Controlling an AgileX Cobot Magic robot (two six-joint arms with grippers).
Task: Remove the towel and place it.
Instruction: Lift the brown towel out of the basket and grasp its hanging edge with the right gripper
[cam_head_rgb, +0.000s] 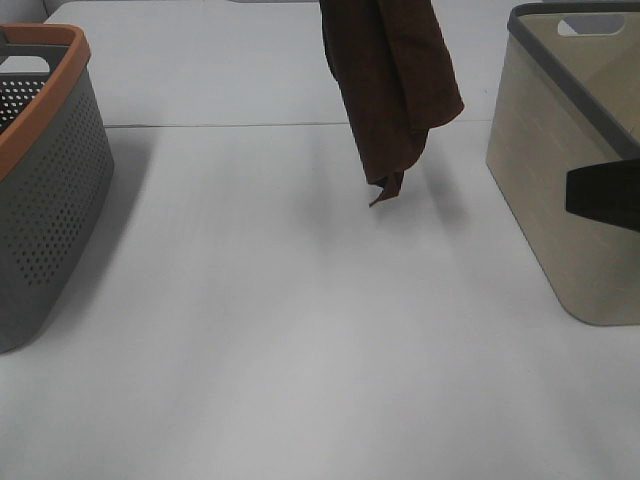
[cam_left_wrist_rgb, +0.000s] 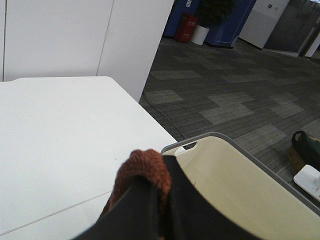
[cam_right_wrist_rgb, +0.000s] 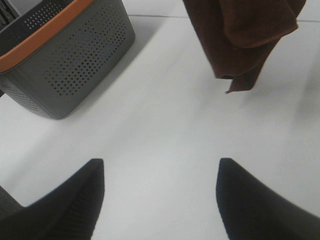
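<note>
The dark brown towel (cam_head_rgb: 390, 80) hangs in folds over the middle back of the white table, its lowest corner a little above the surface. In the left wrist view my left gripper (cam_left_wrist_rgb: 162, 210) is shut on a bunched fold of the towel (cam_left_wrist_rgb: 142, 170); in the exterior high view this gripper is out of frame above. My right gripper (cam_right_wrist_rgb: 160, 167) stands open over the bare table with nothing between its fingers. The towel (cam_right_wrist_rgb: 240, 35) hangs some way beyond it.
A grey perforated basket with an orange rim (cam_head_rgb: 50, 200) stands at the table's left edge. A beige basket with a grey rim (cam_head_rgb: 570, 180) stands at the right, and a black part of the right arm shows in front of it. Beyond the table's far edge is carpeted floor.
</note>
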